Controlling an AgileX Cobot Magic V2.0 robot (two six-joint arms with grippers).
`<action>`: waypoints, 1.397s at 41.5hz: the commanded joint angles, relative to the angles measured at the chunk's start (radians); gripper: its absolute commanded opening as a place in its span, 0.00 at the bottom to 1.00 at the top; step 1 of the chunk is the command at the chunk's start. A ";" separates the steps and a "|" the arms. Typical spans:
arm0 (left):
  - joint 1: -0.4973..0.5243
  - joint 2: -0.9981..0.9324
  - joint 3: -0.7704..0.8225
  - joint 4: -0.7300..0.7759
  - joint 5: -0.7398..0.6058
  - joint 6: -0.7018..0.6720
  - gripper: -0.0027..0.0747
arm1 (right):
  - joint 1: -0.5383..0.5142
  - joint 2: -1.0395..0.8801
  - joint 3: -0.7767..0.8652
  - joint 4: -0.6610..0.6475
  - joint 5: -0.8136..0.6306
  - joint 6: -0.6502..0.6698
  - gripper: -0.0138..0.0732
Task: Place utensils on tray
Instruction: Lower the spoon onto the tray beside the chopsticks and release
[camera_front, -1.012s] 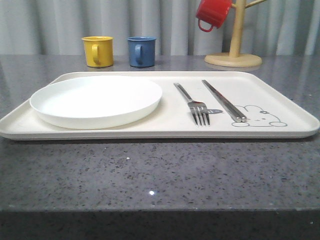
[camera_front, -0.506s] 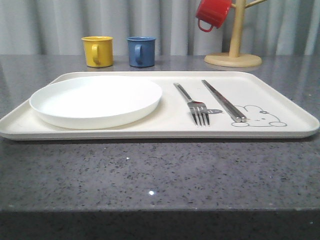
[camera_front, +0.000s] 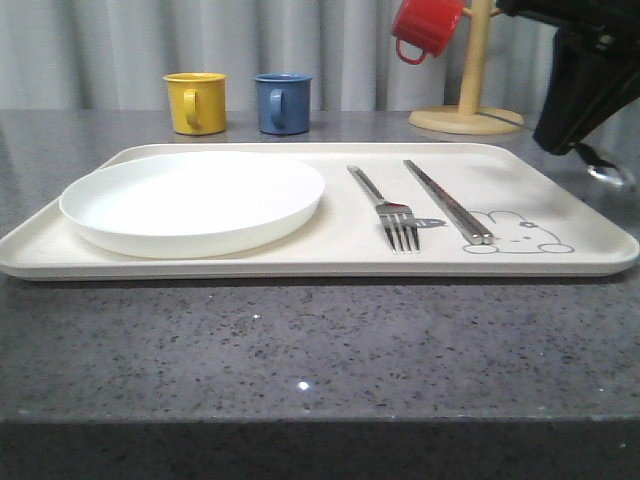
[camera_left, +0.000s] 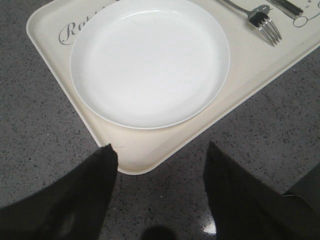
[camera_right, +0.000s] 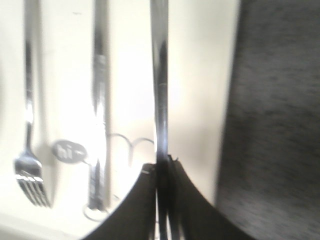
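Note:
The cream tray (camera_front: 560, 195) carries a fork (camera_front: 386, 208) and a pair of chopsticks (camera_front: 447, 202) side by side, right of the plate. My right gripper (camera_front: 573, 146) hangs above the tray's far right edge, shut on a spoon whose shiny bowl (camera_front: 609, 174) pokes out below it. In the right wrist view the jaws (camera_right: 162, 166) pinch the spoon's handle (camera_right: 160, 80) over the tray (camera_right: 200, 100), beside the chopsticks (camera_right: 100, 100) and fork (camera_right: 28, 150). My left gripper (camera_left: 160, 146) stands open and empty over the table by the tray's corner (camera_left: 145, 155).
A round white plate (camera_front: 195, 200) fills the tray's left half. Behind the tray stand a yellow mug (camera_front: 195, 102) and a blue mug (camera_front: 283, 102). A red mug (camera_front: 425, 27) hangs on a wooden mug tree (camera_front: 472, 75) at the back right.
My right arm has come into the front view at the upper right, carrying the spoon. Fork, chopsticks and plate lie where they were.

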 joint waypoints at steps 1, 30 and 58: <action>-0.007 -0.009 -0.029 0.003 -0.066 -0.008 0.53 | 0.017 0.005 -0.025 0.042 -0.074 0.018 0.13; -0.007 -0.009 -0.029 0.003 -0.066 -0.008 0.53 | 0.023 0.010 -0.028 -0.017 -0.189 -0.018 0.38; -0.007 -0.009 -0.029 0.003 -0.066 -0.008 0.53 | 0.283 -0.616 0.244 -0.215 0.063 -0.107 0.38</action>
